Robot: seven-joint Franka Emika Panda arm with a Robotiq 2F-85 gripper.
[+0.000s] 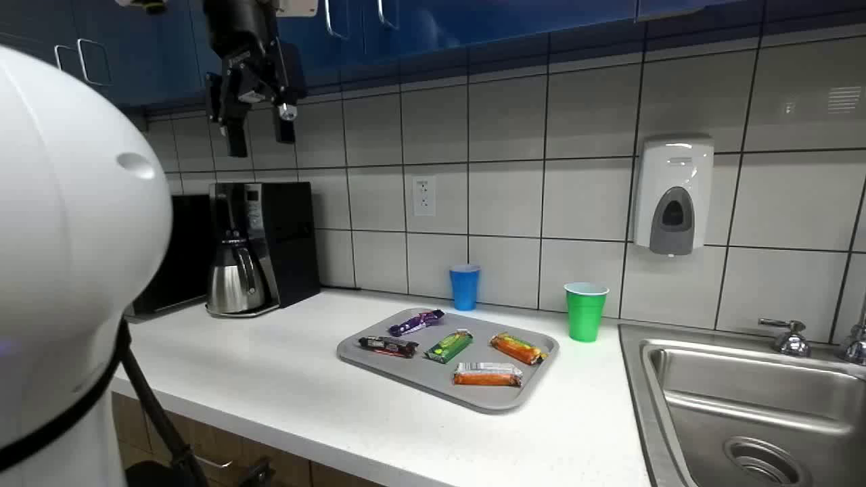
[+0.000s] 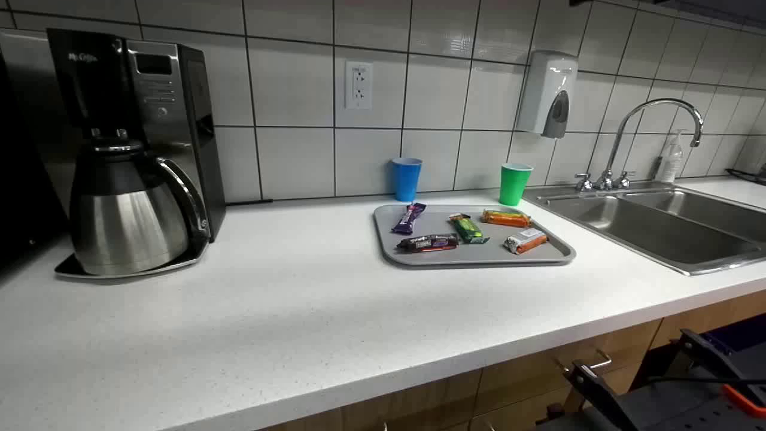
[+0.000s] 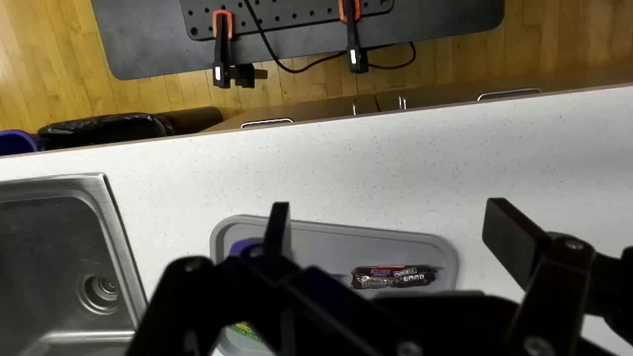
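My gripper (image 1: 261, 132) is open and empty, high above the counter near the blue cabinets. In the wrist view its fingers (image 3: 390, 222) are wide apart, touching nothing. Below lies a grey tray (image 1: 419, 372) with several wrapped bars: a dark brown one (image 3: 393, 277), a purple one (image 1: 416, 322), a green one (image 1: 449, 345), an orange one (image 1: 519, 348) and a white-and-orange one (image 1: 487, 374). The gripper hides part of the tray in the wrist view. A blue cup (image 2: 406, 179) and a green cup (image 2: 514, 185) stand upright behind the tray.
A coffee maker (image 2: 158, 108) with a steel carafe (image 2: 128, 218) stands at one counter end. A steel sink (image 1: 639, 406) with a faucet (image 2: 652, 105) is at the opposite side. A soap dispenser (image 1: 675, 193) hangs on the tiled wall. Blue cabinets (image 1: 460, 24) hang above the counter.
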